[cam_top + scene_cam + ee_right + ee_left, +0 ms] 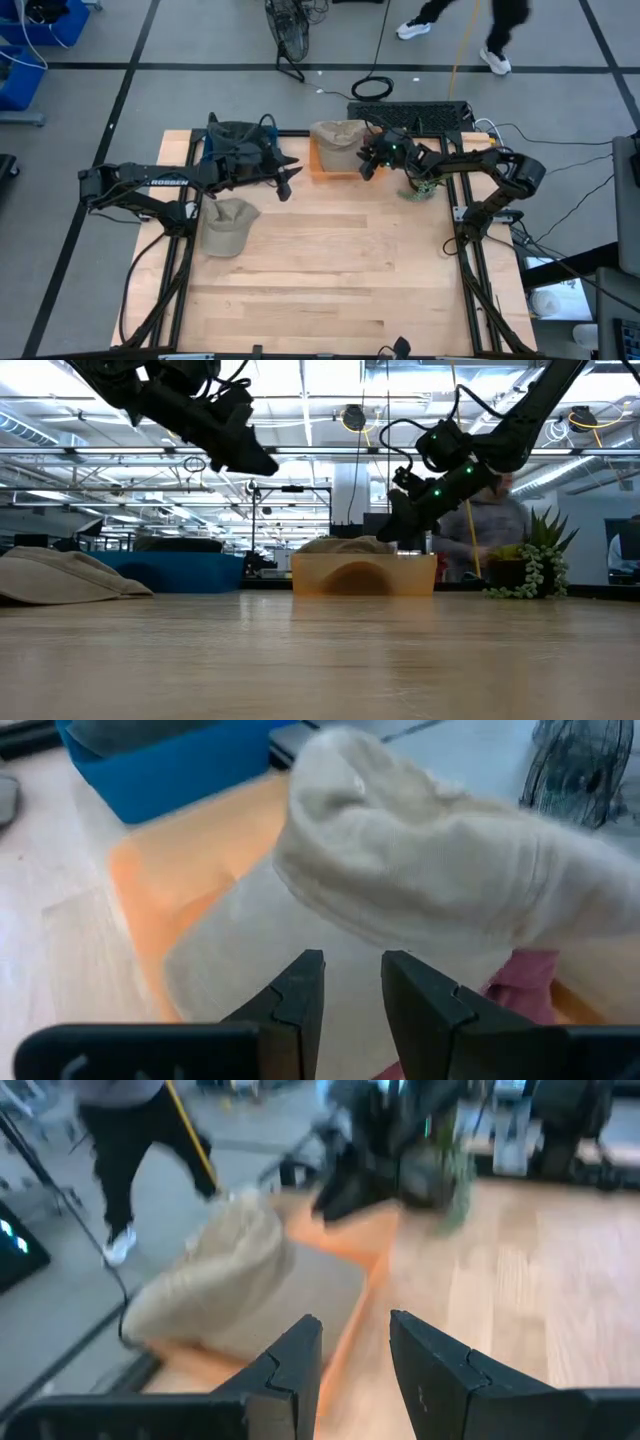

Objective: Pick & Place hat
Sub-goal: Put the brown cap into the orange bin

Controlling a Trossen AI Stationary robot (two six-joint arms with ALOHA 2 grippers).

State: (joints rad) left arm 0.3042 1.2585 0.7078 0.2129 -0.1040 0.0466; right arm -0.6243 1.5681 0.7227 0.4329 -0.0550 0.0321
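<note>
Right hand (350, 982) slightly parted, empty, just above beige hat (430, 870).

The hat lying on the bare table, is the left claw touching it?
Apart. The low view shows the left gripper hanging high in the air, with clear space between it and the hat lying on the table.
</note>
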